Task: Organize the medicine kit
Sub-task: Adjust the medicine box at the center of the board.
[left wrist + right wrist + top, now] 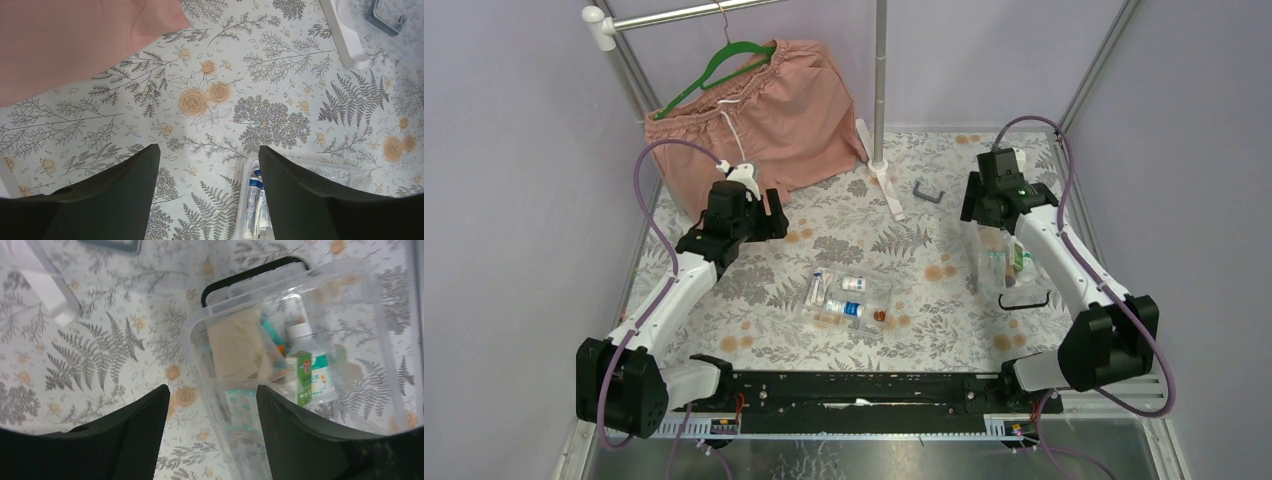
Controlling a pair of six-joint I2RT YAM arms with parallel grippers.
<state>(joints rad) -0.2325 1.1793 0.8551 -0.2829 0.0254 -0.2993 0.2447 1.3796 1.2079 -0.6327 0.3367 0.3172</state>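
The left pincer [209,150] fills the bottom of its own view, dark fingers [115,200] spread apart with nothing between them but the flowered surface [280,65]. A clear tray [243,200] holding white tubes [256,192] lies just beside the finger on the right of that view, partly hidden behind it. Pink shorts [75,40] lie well ahead on the other side. The right pincer [212,389] is likewise spread and empty, hovering over a corner of the medicine kit box [190,347], whose clear wall runs between its fingers. Ahead of this pincer, inside the box, sit a beige bandage roll [235,347] and a white-capped bottle [312,372], with the black handle [250,271] beyond them
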